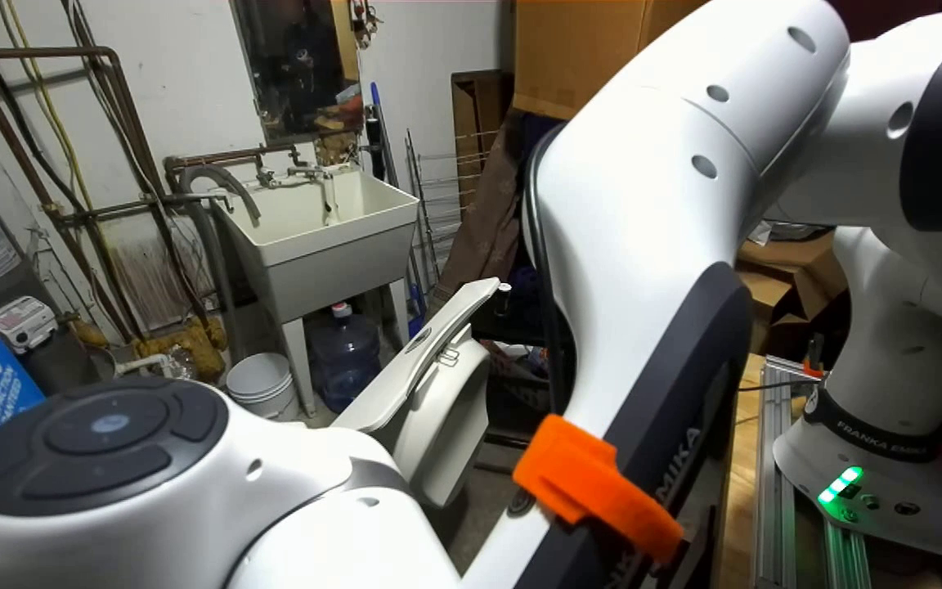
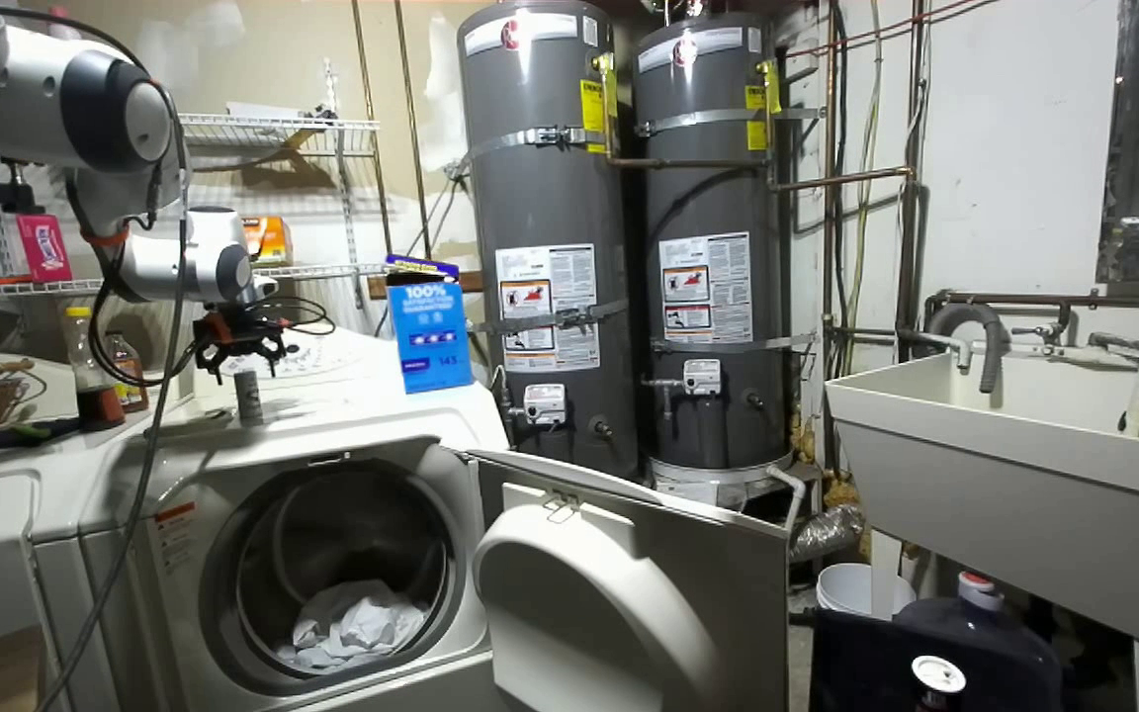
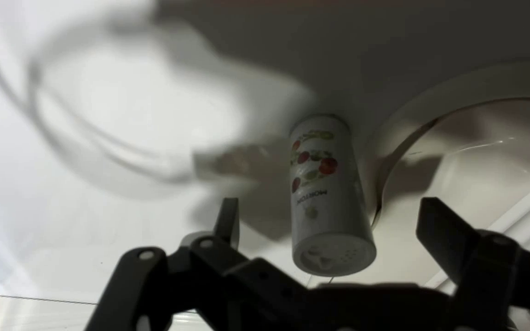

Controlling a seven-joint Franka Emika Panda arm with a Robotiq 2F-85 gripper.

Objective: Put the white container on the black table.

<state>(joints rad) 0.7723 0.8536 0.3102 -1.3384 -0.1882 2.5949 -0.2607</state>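
We see the white Morton shaker point(image 3: 325, 195) standing upright on the front-loading laundry machine point(image 2: 362, 400), aligned with the gap between the 2 fingers point(image 3: 229, 223) of the gripper point(image 3: 329, 207), spread and holding nothing. Lowering along the shaker's long axis seems next.

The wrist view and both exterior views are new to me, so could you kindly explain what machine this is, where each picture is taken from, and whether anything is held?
The machine is a robot arm. Both exterior views come from cameras outside it; the wrist view comes from a camera on the arm, looking past the gripper. A white container stands upright on a white laundry machine, and a blue box stands there too. Nothing is held: the gripper is open over the container.
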